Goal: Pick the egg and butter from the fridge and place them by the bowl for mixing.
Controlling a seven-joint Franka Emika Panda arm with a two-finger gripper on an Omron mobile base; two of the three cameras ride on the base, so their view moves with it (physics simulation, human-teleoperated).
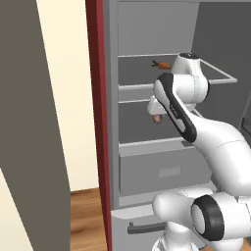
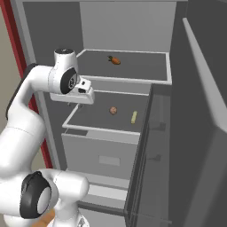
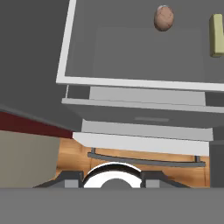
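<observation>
The fridge [image 1: 112,98] [image 2: 53,26] stands open. On its middle shelf [image 2: 99,129] lies the pinkish-tan egg [image 2: 113,110] [image 3: 163,18], with the pale yellow butter stick [image 2: 134,117] [image 3: 216,35] just to its right. In the left base view the egg [image 1: 157,118] peeks out under my hand. My gripper [image 2: 73,101] [image 3: 110,178] hangs in front of the shelf, short of the egg and to its left. Its fingertips [image 3: 70,177] stand apart with nothing between them. The bowl is out of view.
An orange carrot [image 1: 162,64] [image 2: 114,60] lies on the upper shelf. Under the middle shelf sits a grey drawer [image 2: 106,155] [image 3: 144,116]. The open fridge door [image 2: 199,133] fills the right side. A dark red cupboard edge [image 1: 95,98] borders the fridge on the left, above wooden floor [image 1: 86,215].
</observation>
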